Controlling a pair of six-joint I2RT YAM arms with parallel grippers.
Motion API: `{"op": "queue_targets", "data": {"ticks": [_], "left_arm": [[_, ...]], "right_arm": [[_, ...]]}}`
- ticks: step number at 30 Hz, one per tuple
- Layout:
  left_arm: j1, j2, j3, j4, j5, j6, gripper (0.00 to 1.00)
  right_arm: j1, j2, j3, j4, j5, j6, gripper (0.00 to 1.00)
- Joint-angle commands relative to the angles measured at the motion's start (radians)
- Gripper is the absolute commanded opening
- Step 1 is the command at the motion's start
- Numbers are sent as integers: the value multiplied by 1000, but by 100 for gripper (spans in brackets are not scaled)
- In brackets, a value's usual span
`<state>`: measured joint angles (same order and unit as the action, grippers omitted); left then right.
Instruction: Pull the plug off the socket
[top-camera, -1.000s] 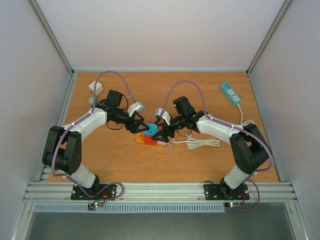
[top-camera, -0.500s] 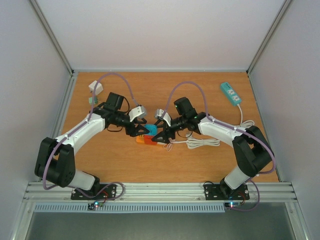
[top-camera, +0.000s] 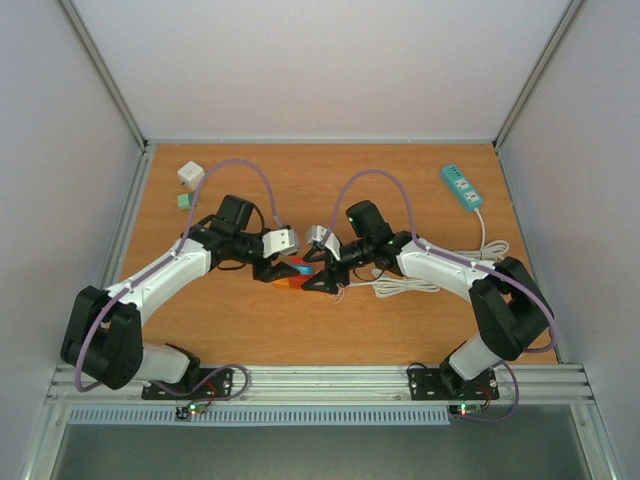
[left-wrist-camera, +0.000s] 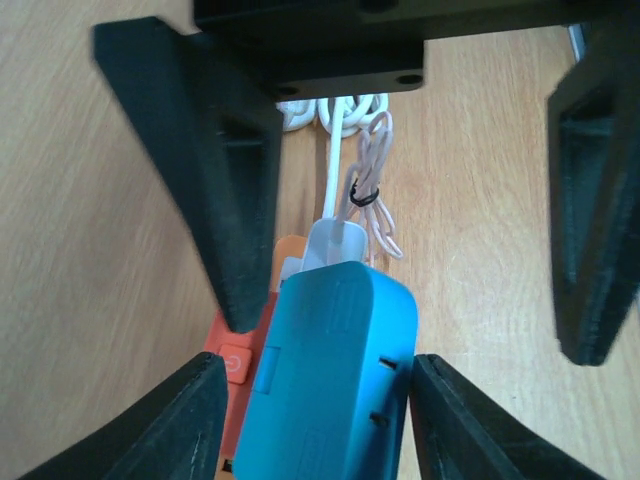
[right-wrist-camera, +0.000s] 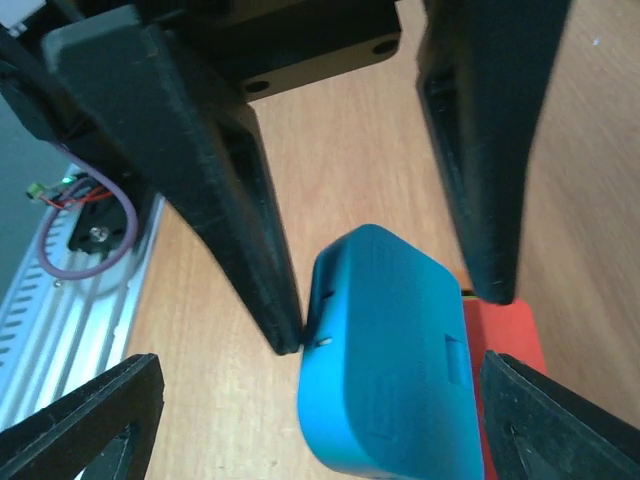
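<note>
A blue plug (top-camera: 302, 262) (left-wrist-camera: 335, 380) (right-wrist-camera: 390, 360) sits in an orange socket strip (top-camera: 288, 280) (left-wrist-camera: 235, 362) (right-wrist-camera: 508, 335) mid-table. Its white cord (left-wrist-camera: 336, 160) runs to a coil (top-camera: 405, 287). My left gripper (top-camera: 283, 268) (left-wrist-camera: 318, 372) straddles the plug from the left. One pad touches the plug's slotted side, while the other stands a sliver off it, so the gripper is open. My right gripper (top-camera: 318, 281) (right-wrist-camera: 320, 365) comes from the opposite end, wide open, with one finger close beside the plug, over the strip. Each wrist view shows the other gripper's fingers beyond the plug.
A teal power strip (top-camera: 461, 187) lies at the back right with its cord trailing forward. A white adapter (top-camera: 190, 174) and a small green block (top-camera: 185, 201) sit at the back left. Grey walls enclose the table, and an aluminium rail (top-camera: 320, 380) runs along the near edge.
Both grippers have shifted a little over the plug. The left jaws have narrowed a lot around it. The right jaws have narrowed slightly.
</note>
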<state>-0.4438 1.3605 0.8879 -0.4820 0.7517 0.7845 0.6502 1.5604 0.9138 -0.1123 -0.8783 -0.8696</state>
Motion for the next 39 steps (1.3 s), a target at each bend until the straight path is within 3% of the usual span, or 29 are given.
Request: {"op": "queue_targets", "data": {"ticks": [1, 15, 23, 39], "left_arm": [[-36, -37, -37, 88, -68, 62, 49], [-42, -57, -35, 104, -68, 37, 32], [-42, -65, -31, 94, -62, 37, 30], [-42, -56, -39, 103, -62, 44, 16]], "right_arm": [[7, -17, -36, 109, 73, 11, 88], [8, 27, -64, 195, 152, -30, 97], [8, 30, -58, 197, 153, -39, 93], [15, 99, -58, 240, 192, -58, 96]]}}
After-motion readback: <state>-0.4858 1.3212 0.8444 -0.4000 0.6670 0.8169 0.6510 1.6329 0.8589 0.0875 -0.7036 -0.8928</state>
